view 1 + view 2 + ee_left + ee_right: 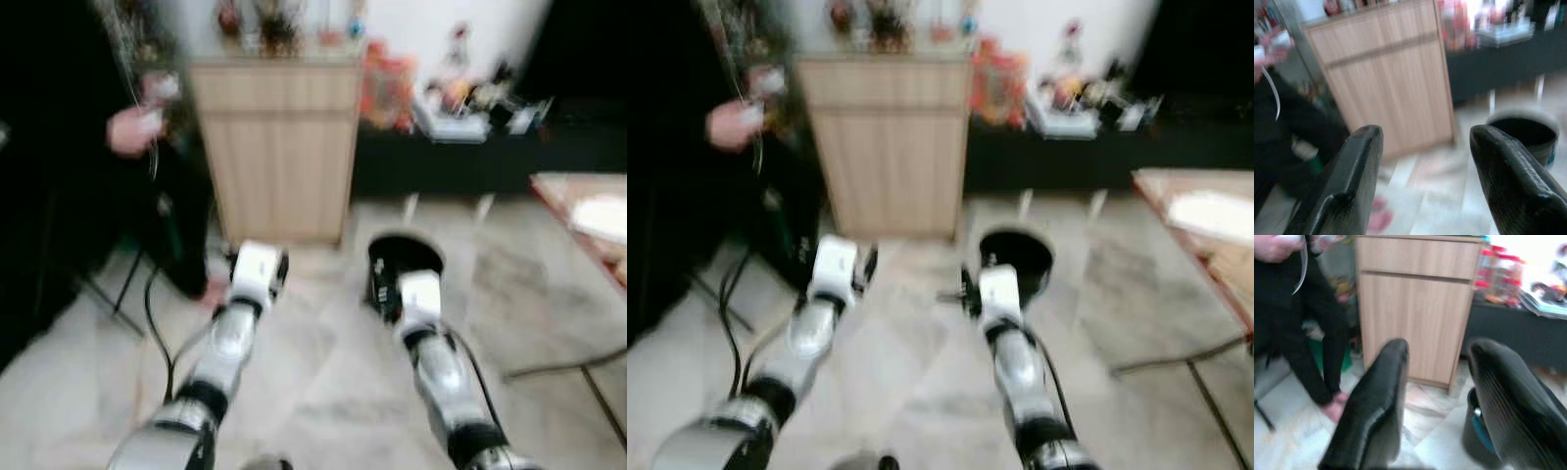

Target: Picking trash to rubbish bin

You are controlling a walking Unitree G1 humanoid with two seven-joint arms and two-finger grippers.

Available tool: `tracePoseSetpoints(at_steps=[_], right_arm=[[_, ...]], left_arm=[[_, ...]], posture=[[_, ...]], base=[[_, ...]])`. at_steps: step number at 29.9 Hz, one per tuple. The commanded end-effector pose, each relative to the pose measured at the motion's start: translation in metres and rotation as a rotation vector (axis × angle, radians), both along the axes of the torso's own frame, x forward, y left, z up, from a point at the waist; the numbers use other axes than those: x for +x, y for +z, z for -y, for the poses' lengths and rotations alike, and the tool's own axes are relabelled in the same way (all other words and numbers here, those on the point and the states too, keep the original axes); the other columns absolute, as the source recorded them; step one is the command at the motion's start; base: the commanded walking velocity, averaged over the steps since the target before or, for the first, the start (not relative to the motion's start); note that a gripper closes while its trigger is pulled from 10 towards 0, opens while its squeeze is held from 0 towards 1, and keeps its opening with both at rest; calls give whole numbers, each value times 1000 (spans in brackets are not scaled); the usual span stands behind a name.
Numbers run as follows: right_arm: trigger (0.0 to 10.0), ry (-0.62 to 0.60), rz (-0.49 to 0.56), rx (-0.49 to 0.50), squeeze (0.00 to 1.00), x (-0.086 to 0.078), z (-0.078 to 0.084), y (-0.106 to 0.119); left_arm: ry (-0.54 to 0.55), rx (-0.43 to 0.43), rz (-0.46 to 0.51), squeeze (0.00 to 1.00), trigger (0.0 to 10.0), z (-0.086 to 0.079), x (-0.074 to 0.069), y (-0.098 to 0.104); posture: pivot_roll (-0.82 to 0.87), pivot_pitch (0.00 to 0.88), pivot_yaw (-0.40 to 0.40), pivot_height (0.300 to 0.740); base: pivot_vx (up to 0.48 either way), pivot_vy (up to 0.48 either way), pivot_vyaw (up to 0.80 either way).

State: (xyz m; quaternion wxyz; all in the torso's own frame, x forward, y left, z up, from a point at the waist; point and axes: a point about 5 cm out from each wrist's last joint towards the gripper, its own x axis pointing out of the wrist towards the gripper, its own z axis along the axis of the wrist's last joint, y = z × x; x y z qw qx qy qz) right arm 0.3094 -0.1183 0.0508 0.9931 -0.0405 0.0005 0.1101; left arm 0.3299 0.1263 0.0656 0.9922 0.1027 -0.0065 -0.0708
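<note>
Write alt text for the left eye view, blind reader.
Blurred view of two silver robot arms reaching forward over a pale tiled floor, the right gripper in front of a round black rubbish bin and the left gripper to its left. Behind stands a light wooden cabinet, with a person in dark clothes at the left.

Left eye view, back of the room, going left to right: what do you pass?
Person's hand → wooden cabinet → orange-red clutter → low dark shelf → table edge.
</note>
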Motion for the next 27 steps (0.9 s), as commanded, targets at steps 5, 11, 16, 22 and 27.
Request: tracePoseSetpoints(at_steps=[5, 11, 16, 22, 27], right_arm=[[10000, -1, 12, -4, 0, 4, 1, 5], [10000, 0, 11, -3, 0, 4, 1, 5], [10000, 1, 11, -2, 0, 4, 1, 5], [10000, -1, 10, -2, 0, 4, 1, 4], [10000, -3, 10, -2, 0, 4, 1, 4]], left_arm=[[-12, -5, 47, 0, 10000, 4, 9, 15], [-14, -4, 47, 0, 10000, 5, 9, 14], [-14, -19, 55, 0, 10000, 5, 8, 15], [-20, -22, 58, 0, 10000, 6, 8, 16], [-25, -21, 54, 0, 10000, 6, 8, 15]], posture=[[139, 7, 13, 740], [139, 8, 13, 740], [140, 10, 13, 740], [140, 9, 14, 740], [140, 8, 14, 740]], base=[[394, 0, 0], [382, 0, 0], [0, 0, 0], [0, 0, 0], [0, 0, 0]])
